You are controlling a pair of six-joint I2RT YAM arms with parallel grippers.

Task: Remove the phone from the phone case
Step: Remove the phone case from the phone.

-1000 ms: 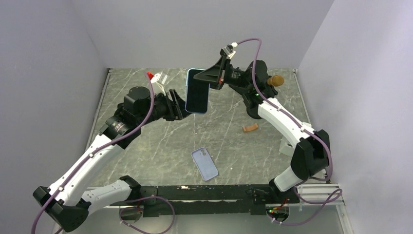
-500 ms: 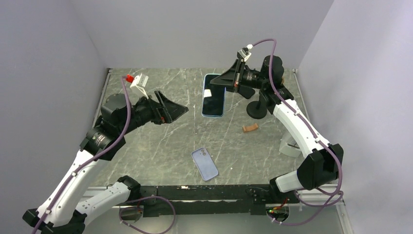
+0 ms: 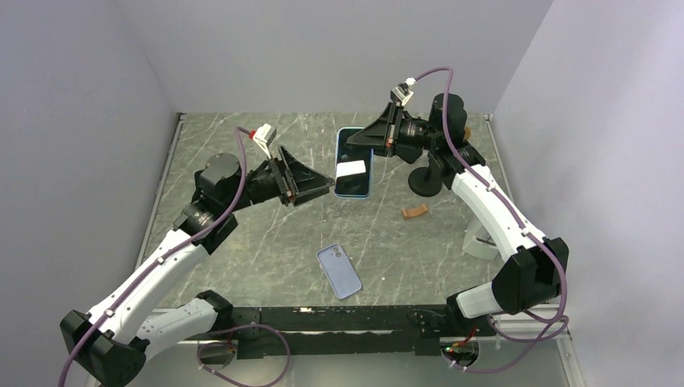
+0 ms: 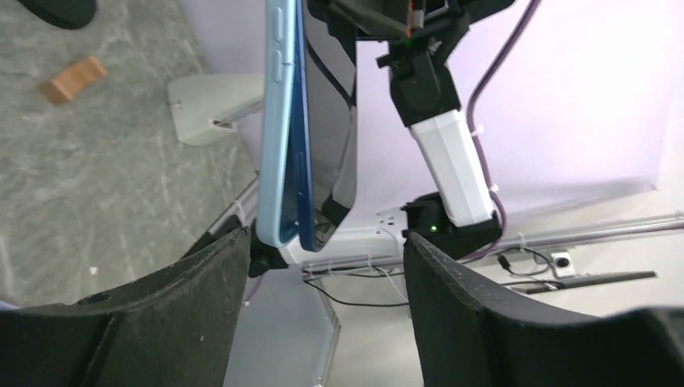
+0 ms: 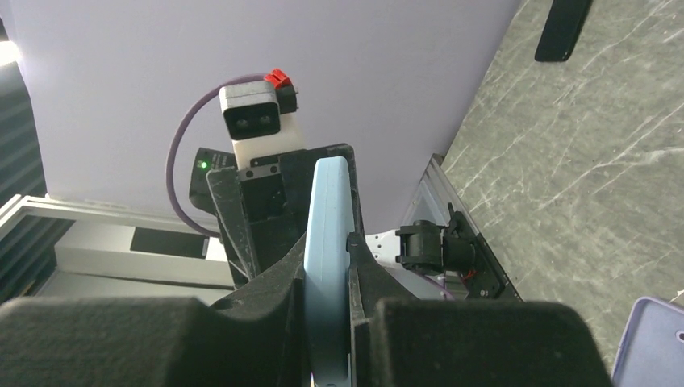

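A phone in a light blue case (image 3: 353,161) hangs upright above the middle of the table, its dark screen facing the top camera. My right gripper (image 3: 359,145) is shut on its upper part. In the right wrist view the case edge (image 5: 329,210) is pinched between the two pads. My left gripper (image 3: 323,187) is open at the phone's lower left corner. In the left wrist view the gripper (image 4: 325,240) has wide jaws. The case's lower end (image 4: 278,161) sits just above them, close to the left finger, with a darker blue edge alongside.
A lavender case-like slab (image 3: 339,271) lies flat near the table's front middle, and shows in the right wrist view (image 5: 649,343). A small brown block (image 3: 414,212), a black round stand (image 3: 425,179) and a white holder (image 3: 482,242) are on the right.
The right gripper carried the phone to the right, then held still. The left gripper drew back to the left, open, then came back right to the phone's lower corner.
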